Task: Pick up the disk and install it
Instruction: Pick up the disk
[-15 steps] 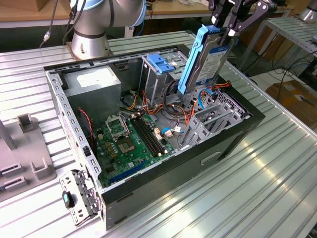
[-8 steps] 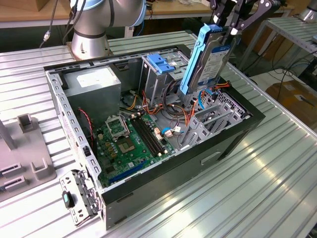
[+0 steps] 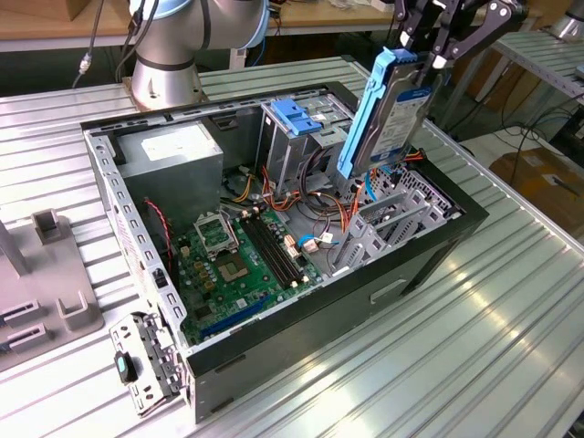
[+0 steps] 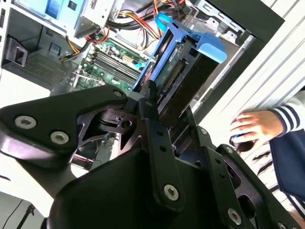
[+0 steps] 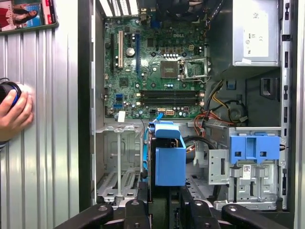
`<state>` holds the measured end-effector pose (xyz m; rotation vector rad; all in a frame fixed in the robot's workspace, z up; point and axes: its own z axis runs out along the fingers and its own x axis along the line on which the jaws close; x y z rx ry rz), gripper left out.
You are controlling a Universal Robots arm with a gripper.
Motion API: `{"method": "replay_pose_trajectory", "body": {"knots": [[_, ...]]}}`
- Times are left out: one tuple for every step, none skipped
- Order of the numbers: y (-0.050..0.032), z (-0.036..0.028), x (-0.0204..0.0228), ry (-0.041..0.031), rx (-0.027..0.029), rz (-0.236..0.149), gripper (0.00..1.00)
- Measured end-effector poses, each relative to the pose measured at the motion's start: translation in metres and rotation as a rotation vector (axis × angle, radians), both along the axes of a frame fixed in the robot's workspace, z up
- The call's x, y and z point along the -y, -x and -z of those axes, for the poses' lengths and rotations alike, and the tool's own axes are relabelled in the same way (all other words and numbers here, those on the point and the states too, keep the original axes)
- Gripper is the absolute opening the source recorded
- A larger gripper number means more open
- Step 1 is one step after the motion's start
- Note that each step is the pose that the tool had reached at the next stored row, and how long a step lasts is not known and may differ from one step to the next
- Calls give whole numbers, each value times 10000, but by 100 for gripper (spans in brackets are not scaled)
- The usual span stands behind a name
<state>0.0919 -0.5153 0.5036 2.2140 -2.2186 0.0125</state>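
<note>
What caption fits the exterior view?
Black gripper holds the blue-framed silver hard disk on end above the open black computer case.

Blue-framed silver disk (image 3: 394,119), green motherboard (image 3: 239,274), black pincer (image 3: 422,55)

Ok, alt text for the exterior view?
A black gripper holds a flat silver-metal disk in a blue plastic frame on end over an open black computer case on a ribbed metal table, its green motherboard exposed.
</note>
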Motion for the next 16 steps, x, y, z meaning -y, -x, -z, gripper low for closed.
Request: {"method": "replay_pose_trajectory", "body": {"knots": [[0, 0, 19, 2, 0, 2, 35], [0, 0, 41, 4, 0, 4, 35], [0, 0, 61, 5, 0, 6, 35], [-1, 0, 85, 7, 0, 8, 35], [-1, 0, 106, 7, 0, 10, 35], [-1, 0, 143, 11, 0, 14, 35], [-1, -1, 164, 12, 0, 15, 35], [0, 0, 181, 15, 0, 17, 35], [-1, 1, 202, 25, 0, 17, 35], [-1, 3, 230, 28, 0, 19, 35], [-1, 4, 253, 29, 0, 19, 35], [-1, 6, 284, 30, 0, 20, 35], [-1, 9, 316, 29, 0, 21, 35], [-1, 10, 336, 30, 0, 22, 35], [-1, 13, 362, 31, 0, 23, 35], [-1, 19, 389, 29, 0, 25, 35]]}}
